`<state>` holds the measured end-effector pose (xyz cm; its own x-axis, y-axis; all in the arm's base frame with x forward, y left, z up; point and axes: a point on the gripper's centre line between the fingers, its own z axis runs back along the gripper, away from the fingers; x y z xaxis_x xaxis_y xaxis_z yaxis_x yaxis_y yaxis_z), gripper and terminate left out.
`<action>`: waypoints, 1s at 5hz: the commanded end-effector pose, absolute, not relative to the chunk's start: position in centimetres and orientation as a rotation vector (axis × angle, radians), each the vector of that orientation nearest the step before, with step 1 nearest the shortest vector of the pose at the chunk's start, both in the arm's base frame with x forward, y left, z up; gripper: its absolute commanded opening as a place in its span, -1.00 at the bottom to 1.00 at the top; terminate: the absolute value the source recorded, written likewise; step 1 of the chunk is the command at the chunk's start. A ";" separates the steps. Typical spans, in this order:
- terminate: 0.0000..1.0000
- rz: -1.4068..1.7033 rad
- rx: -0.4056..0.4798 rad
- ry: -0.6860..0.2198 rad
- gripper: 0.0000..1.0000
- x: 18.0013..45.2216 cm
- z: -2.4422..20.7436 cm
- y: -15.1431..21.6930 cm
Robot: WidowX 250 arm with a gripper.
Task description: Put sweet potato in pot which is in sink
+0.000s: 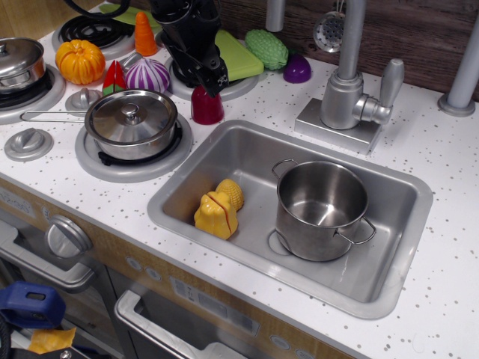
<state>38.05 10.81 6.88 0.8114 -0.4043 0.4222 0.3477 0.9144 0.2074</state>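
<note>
Sweet potato (206, 105) stands dome-up on the counter; fingers (212, 80) just above, grip unclear.

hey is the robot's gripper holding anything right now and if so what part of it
It cannot be told for sure. The gripper sits right at the top of the sweet potato on the counter, but the view does not show whether the fingers have closed on it.
</note>
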 end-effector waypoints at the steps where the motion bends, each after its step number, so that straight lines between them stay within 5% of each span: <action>1: -1.00 -0.403 0.123 -0.478 1.00 38.0 6.9 10.8; 5: -1.00 -0.386 0.051 -0.516 1.00 41.7 4.8 12.9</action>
<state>41.24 11.71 2.42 0.8178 -0.3454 0.4604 0.3517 0.9331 0.0753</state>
